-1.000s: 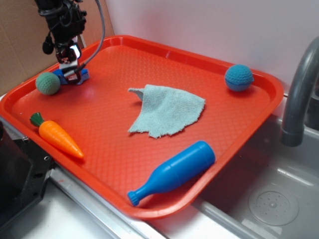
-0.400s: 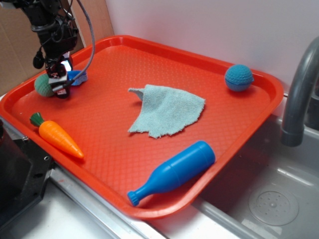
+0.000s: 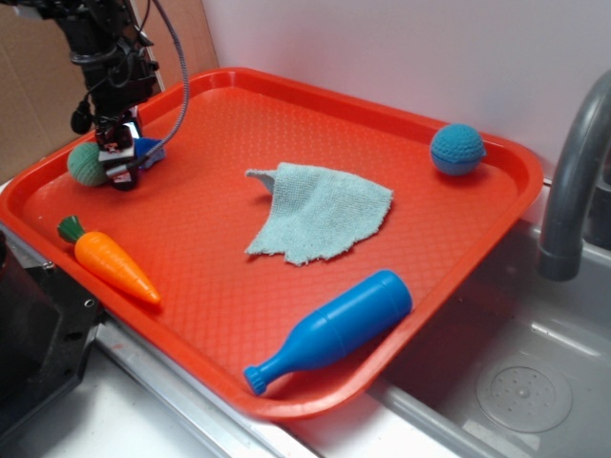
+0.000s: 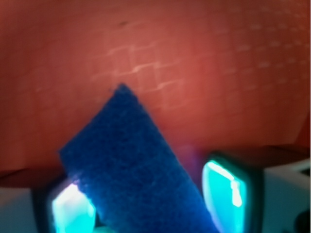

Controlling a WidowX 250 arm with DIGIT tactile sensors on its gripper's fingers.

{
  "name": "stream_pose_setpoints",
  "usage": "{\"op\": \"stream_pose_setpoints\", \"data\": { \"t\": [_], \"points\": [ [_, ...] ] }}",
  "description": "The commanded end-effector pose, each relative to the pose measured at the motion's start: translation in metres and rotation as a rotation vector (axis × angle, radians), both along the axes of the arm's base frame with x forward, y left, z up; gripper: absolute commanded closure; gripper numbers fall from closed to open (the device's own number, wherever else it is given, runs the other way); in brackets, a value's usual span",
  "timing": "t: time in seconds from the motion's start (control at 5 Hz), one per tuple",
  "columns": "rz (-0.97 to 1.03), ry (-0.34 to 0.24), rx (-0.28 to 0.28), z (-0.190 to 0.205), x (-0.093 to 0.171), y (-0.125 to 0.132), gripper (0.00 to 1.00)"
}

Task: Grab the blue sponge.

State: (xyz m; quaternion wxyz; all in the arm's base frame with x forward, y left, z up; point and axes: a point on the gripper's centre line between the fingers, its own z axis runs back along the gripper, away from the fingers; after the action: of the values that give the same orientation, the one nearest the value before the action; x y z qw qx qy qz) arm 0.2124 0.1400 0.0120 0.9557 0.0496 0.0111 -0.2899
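The blue sponge (image 4: 131, 170) sits tilted between the two finger pads (image 4: 226, 187) of the gripper (image 3: 122, 164), one corner poking out over the orange tray (image 3: 286, 315). The wrist view shows it between the pads, but whether the jaws are truly clamped on it cannot be told. Judging by its fine, porous face, the pad should be light, soft and squashy, with a grippy rather than slick surface; a pinch across its short width near the middle looks safest, since a hold near a corner could let it twist. The exterior view shows only a speck of blue just beside the green ball (image 3: 87, 163), at the tray's far left corner, well apart from the cloth (image 3: 320, 212).
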Motion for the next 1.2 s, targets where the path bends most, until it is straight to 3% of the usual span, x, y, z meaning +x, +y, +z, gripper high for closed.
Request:
{"op": "stream_pose_setpoints", "data": {
  "t": [0.0,0.2,0.4,0.6,0.8,1.0],
  "points": [
    [0.010,-0.119,0.025,0.047,0.029,-0.038,1.00],
    [0.010,-0.208,0.069,0.090,0.045,-0.066,1.00],
    [0.066,-0.279,0.094,0.137,0.042,-0.116,1.00],
    [0.219,-0.218,-0.012,0.155,0.028,-0.133,1.00],
    [0.473,-0.179,-0.018,0.160,0.008,-0.134,1.00],
    [0.736,-0.067,-0.085,0.161,-0.005,-0.123,1.00]
  ]
}}
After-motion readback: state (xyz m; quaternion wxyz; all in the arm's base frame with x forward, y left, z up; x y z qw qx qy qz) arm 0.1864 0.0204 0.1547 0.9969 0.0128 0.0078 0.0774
